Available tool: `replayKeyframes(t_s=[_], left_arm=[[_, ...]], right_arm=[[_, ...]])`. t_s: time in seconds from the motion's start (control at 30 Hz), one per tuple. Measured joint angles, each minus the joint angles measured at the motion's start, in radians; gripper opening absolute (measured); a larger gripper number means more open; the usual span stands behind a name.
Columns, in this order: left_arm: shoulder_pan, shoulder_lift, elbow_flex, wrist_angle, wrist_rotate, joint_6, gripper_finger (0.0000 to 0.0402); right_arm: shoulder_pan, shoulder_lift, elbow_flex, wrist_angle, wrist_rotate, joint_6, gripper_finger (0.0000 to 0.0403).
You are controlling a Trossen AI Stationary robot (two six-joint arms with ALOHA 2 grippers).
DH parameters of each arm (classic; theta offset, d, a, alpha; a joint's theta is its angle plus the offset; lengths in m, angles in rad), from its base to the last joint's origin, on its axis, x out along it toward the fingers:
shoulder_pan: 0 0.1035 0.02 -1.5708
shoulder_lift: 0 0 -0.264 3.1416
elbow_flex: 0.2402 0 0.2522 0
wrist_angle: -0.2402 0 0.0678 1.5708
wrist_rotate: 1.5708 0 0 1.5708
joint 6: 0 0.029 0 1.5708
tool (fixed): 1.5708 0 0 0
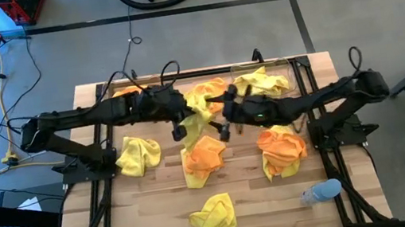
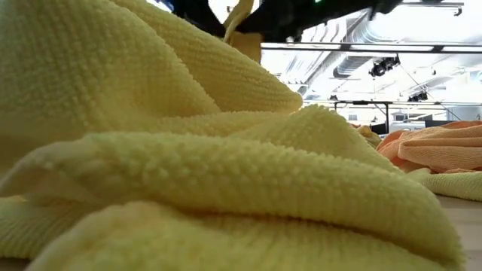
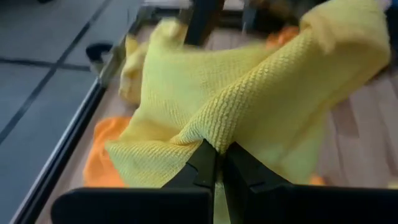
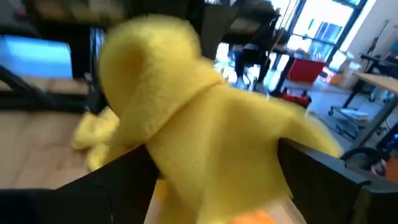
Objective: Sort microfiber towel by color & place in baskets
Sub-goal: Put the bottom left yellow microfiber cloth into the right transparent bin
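Observation:
A bright yellow microfiber towel (image 1: 202, 101) is held up over the middle of the table between my two grippers. My left gripper (image 1: 187, 125) is shut on it. My right gripper (image 1: 224, 122) is open, and its fingers (image 4: 127, 180) stand wide on either side of the same towel (image 4: 205, 137). More towels lie on the table: yellow (image 1: 138, 155), orange (image 1: 203, 157), orange (image 1: 282, 150) and yellow (image 1: 214, 215). A clear basket (image 1: 286, 69) at the far right holds a yellow towel (image 1: 261, 82). A second basket (image 1: 114, 87) at the far left shows some orange. My left gripper pinches a bunched fold of the yellow towel (image 3: 214, 138) between its two fingertips (image 3: 202, 163). The cloth spreads away from the fingers toward the right gripper, raised above the towels under it. My right gripper has the towel's cloth between its spread fingers; I cannot tell whether it touches them.
A small pale blue rounded object (image 1: 323, 190) lies near the front right corner. In the low view a yellow towel (image 2: 188, 150) close to the camera blocks most of the table, with an orange towel (image 2: 444, 147) beyond it. Bare wood shows at the front left (image 1: 137, 212).

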Motion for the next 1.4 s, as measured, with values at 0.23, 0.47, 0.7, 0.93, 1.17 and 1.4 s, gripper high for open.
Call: replayKeyframes(t_s=[0.23, 0.47, 0.7, 0.93, 1.17, 1.4], left_arm=[[0.009, 0.018, 0.000, 0.048, 0.014, 0.040, 0.0000], [0.009, 0.013, 0.000, 0.080, -0.040, 0.042, 0.0009], [0.008, 0.006, 0.001, 0.078, -0.077, 0.039, 0.0053], [0.008, -0.055, 0.001, 0.017, -0.109, 0.062, 0.0109], [-0.004, -0.173, -0.121, -0.073, -0.108, -0.030, 0.0119], [-0.032, -0.371, -0.441, 0.087, -0.113, -0.165, 0.0119]], right_arm=[[-0.047, 0.142, 0.171, -0.167, 0.013, 0.031, 0.0302], [-0.059, 0.170, 0.209, -0.180, 0.017, 0.024, 0.0134], [-0.076, 0.138, 0.209, -0.282, 0.049, 0.059, 0.0030], [-0.103, 0.024, 0.208, -0.511, 0.207, 0.145, 0.0012], [-0.165, -0.126, 0.208, -0.826, 0.386, 0.306, 0.0006], [-0.334, -0.223, 0.208, -1.114, 0.435, 0.560, 0.0005]])
